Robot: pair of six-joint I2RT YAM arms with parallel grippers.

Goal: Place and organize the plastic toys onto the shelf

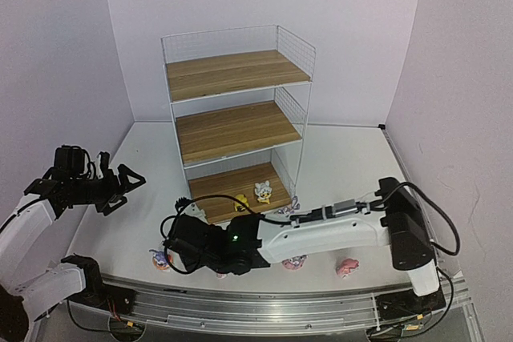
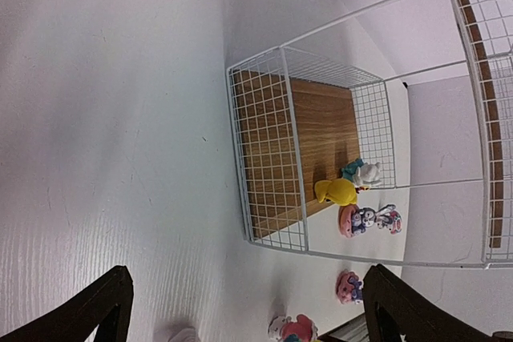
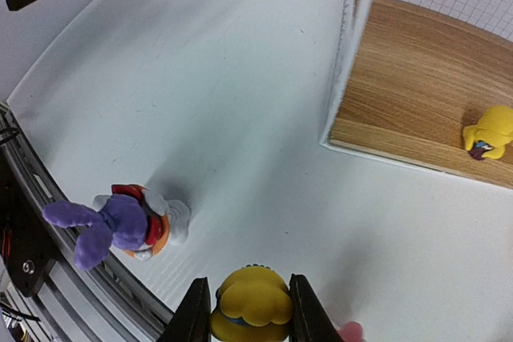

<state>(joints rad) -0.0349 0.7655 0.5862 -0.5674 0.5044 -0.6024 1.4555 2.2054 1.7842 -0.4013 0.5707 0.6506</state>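
Note:
The shelf (image 1: 232, 130) stands at mid table, a white wire rack with three brown boards. On its bottom board stand a yellow toy (image 1: 240, 202) and a white-and-yellow toy (image 1: 263, 191). My right gripper (image 3: 250, 314) is shut on a small yellow toy (image 3: 251, 300) low over the table, in front of the shelf's left corner. A purple bunny (image 3: 120, 226) stands just to its left and also shows in the top view (image 1: 160, 259). My left gripper (image 1: 128, 182) is open and empty, left of the shelf. Its wrist view shows the shelf (image 2: 272, 158) and the yellow toy (image 2: 337, 191).
More toys stand on the table near the front: a bunny on a pink base (image 1: 288, 206) by the shelf's right corner, and pink ones (image 1: 294, 262) (image 1: 347, 266). My right arm (image 1: 337, 230) stretches across the front of the table. A metal rail (image 1: 280, 302) runs along the near edge.

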